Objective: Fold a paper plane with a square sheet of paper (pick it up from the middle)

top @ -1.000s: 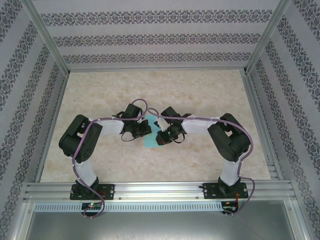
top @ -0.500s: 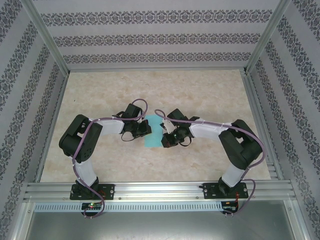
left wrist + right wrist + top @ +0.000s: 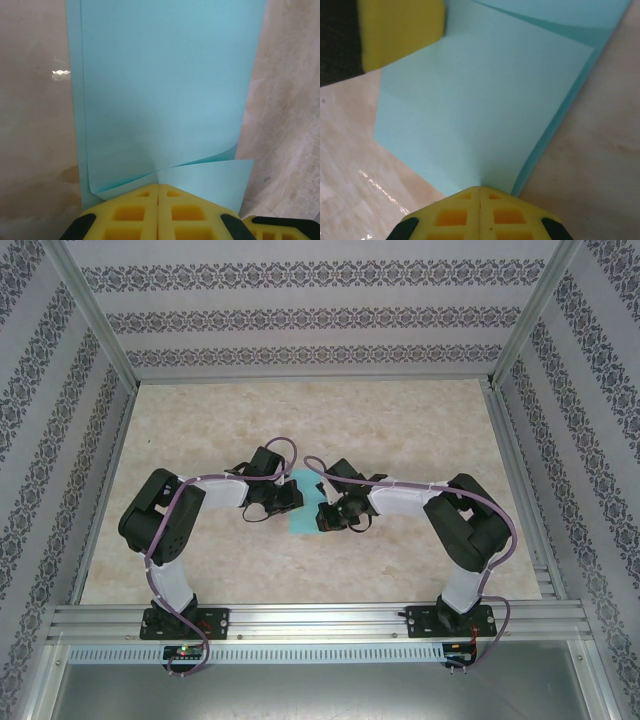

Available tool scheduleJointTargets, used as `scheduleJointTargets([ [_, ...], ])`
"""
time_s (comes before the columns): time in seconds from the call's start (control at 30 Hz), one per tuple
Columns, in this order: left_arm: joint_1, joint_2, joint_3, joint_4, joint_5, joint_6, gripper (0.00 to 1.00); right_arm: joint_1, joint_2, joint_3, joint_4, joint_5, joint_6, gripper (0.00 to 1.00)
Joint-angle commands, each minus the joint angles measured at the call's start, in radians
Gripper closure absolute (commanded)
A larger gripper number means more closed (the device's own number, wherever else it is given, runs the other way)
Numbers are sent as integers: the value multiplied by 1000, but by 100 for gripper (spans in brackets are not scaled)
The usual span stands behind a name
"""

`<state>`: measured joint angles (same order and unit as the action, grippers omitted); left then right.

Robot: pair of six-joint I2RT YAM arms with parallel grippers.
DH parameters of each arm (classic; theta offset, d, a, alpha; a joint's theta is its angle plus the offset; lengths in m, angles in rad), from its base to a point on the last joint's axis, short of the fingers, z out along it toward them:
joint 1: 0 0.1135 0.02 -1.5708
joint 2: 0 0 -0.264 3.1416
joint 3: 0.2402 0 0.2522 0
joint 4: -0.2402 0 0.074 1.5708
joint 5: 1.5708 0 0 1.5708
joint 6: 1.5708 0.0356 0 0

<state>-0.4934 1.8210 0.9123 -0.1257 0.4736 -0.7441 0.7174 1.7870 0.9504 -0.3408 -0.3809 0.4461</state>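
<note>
Looks like a lab test cell built for robots. Centres on a marble-look table point(image 3: 400, 430), fenced by aluminium frame posts point(image 3: 93, 315) at its far corners, screened by patterned wall panels point(image 3: 300, 315) behind and on both sides, edged at its near side by a slotted aluminium rail point(image 3: 320, 618) bearing two bolted arm bases point(image 3: 180, 622).

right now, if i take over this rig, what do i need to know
Grip: the left tool is shut, pinching one end of the square sheet of paper. The right tool is shut, pinching the sheet at its fold.
Sheet: lying mid-table between the arms, doubled over into two layers, with the edges slightly offset.
Done: first fold-over made, crease not pressed flat.
Left: flatten the crease, then all nose and wing folds.
</note>
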Motion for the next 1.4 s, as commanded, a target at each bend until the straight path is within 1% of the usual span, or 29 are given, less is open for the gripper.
scheduleJointTargets([
  [0.0,-4,4,14,-40,-43,45,91,-8,4,-26,11,34,32,97],
  [0.17,-13,-94,3,13,-8,38,85,-12,17,-51,40,24,77,97],
  [0.27,-38,-156,-21,30,-14,24,81,-9,15,-67,57,24,101,97],
  [0.37,-68,-186,-47,29,-45,-5,82,-9,9,-77,66,28,121,97],
  [0.43,-91,-192,-60,25,-74,-22,84,-8,1,-83,71,45,134,99],
  [0.63,-153,-131,-75,70,-87,-82,91,15,-1,-90,77,55,168,100],
  [0.8,-158,-76,-77,117,-50,-114,93,23,7,-91,81,59,184,100],
  [1.03,-157,-21,-71,118,-50,-129,93,24,5,-94,76,63,194,100],
  [1.37,-139,14,-79,67,-149,-100,95,23,-11,-114,21,99,172,100],
])
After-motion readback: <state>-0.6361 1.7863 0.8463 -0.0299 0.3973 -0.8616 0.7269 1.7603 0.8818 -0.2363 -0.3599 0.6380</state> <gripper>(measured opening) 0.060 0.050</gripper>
